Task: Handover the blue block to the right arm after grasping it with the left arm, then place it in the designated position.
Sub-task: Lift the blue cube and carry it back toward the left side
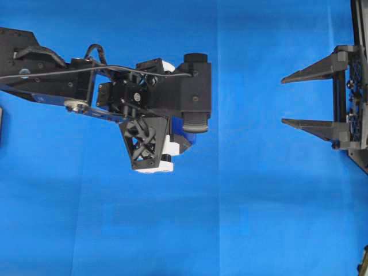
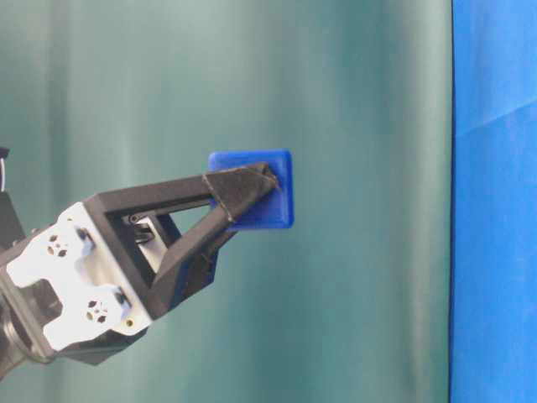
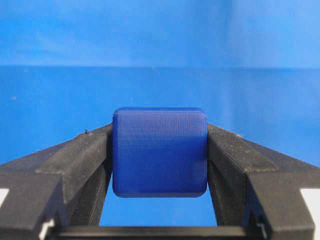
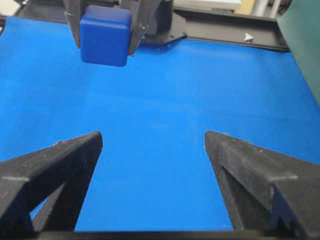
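The blue block (image 3: 159, 152) is a dark navy cube, clamped by its two sides between the black fingers (image 3: 82, 155) of my left gripper (image 3: 159, 142), which is shut on it. In the table-level view the block (image 2: 277, 214) is held in the air, well above the cloth. From overhead only a corner of the block (image 1: 185, 137) shows under the left arm's black body. My right gripper (image 1: 283, 101) stands at the right edge, open and empty, with its fingers pointing left toward the block across a wide gap. In the right wrist view the block (image 4: 105, 36) is up ahead to the left. The designated position shows in no view.
Bright blue cloth (image 1: 230, 218) covers the table. A dark green backdrop (image 2: 352, 101) hangs behind the raised gripper. A black frame (image 4: 225, 32) runs along the cloth's far edge in the right wrist view. Small dark things sit at the overhead view's left edge (image 1: 1, 123) and bottom right corner (image 1: 364, 261).
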Tool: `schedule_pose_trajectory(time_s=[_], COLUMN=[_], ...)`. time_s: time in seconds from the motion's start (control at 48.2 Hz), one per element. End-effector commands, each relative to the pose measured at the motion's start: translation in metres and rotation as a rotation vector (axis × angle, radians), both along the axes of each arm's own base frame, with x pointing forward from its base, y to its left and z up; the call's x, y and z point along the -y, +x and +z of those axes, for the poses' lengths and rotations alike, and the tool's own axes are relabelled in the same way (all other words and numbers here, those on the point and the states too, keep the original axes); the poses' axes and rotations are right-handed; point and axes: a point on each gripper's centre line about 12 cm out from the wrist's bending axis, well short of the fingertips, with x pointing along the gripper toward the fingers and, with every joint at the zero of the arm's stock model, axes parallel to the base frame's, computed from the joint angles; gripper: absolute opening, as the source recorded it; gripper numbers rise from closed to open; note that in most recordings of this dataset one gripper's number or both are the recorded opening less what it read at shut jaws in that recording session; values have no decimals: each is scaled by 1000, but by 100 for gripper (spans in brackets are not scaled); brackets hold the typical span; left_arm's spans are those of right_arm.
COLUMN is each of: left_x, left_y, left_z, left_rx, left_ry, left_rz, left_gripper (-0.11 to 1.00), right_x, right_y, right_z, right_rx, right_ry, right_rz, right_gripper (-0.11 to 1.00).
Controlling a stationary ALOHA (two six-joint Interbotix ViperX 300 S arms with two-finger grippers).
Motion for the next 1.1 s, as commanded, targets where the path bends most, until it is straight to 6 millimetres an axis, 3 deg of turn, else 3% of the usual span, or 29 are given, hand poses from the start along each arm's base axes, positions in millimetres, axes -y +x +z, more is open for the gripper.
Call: schedule_pose_trajectory(time_s=[0.0,0.249,0.602,0.83,1.079], left_x=[1,1,-1,-3,-3], left_y=[-7,-20,-56,-77,-84], left_z=[21,20,29,17,7], left_rx=[84,205,548,710,777], left_ry=[-6,-15,-38,-50,-54], left_rz=[-4,-6,-14,-18,-20], left_gripper=[49,49,49,49,49], right_x=[0,0,0,0,1], right_y=[3,3,3,4,7], right_z=[11,12,14,16,14], right_rx=[25,26,35,46,38], right_ry=[2,2,2,2,2], right_rz=[-2,-2,-2,-2,-2], right_gripper=[97,97,97,97,97])
